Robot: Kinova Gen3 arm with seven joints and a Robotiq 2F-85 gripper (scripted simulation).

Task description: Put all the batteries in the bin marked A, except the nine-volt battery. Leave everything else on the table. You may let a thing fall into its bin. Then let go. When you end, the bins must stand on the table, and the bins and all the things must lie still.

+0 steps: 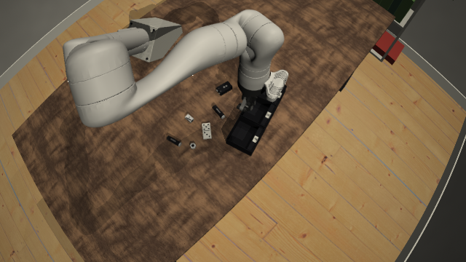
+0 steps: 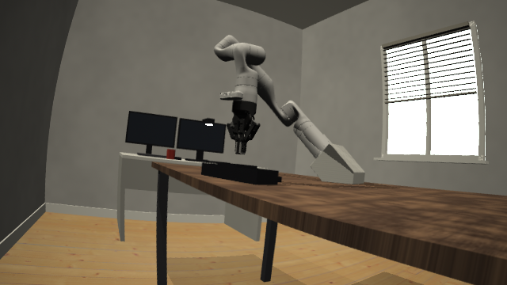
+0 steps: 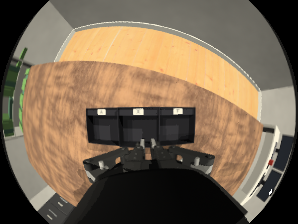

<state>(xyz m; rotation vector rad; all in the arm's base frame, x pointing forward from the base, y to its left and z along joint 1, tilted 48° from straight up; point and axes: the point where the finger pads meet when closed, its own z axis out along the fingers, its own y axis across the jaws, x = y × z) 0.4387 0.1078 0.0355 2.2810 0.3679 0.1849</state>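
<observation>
My gripper [image 1: 247, 105] [image 2: 240, 150] [image 3: 147, 144] is nearly closed, above the near side of the middle bin. I make out nothing between its fingertips. Bin A [image 3: 90, 131] is at the left of the three joined black bins in the wrist view; I make out nothing inside it. In the top view the arm hides it. A dark battery [image 1: 218, 111] lies beside the bins. Another dark battery [image 1: 174, 140] lies farther off. A black block [image 1: 223, 88] with pale marks lies near the arm; it looks like the nine-volt battery.
The middle bin [image 3: 138, 142] adjoins bin A and bin F [image 3: 193, 131]. A white domino [image 1: 206, 131], a small white thing [image 1: 188, 117] and a small round thing [image 1: 193, 145] lie on the brown table [image 1: 145, 204]. The table's edge runs beyond the bins.
</observation>
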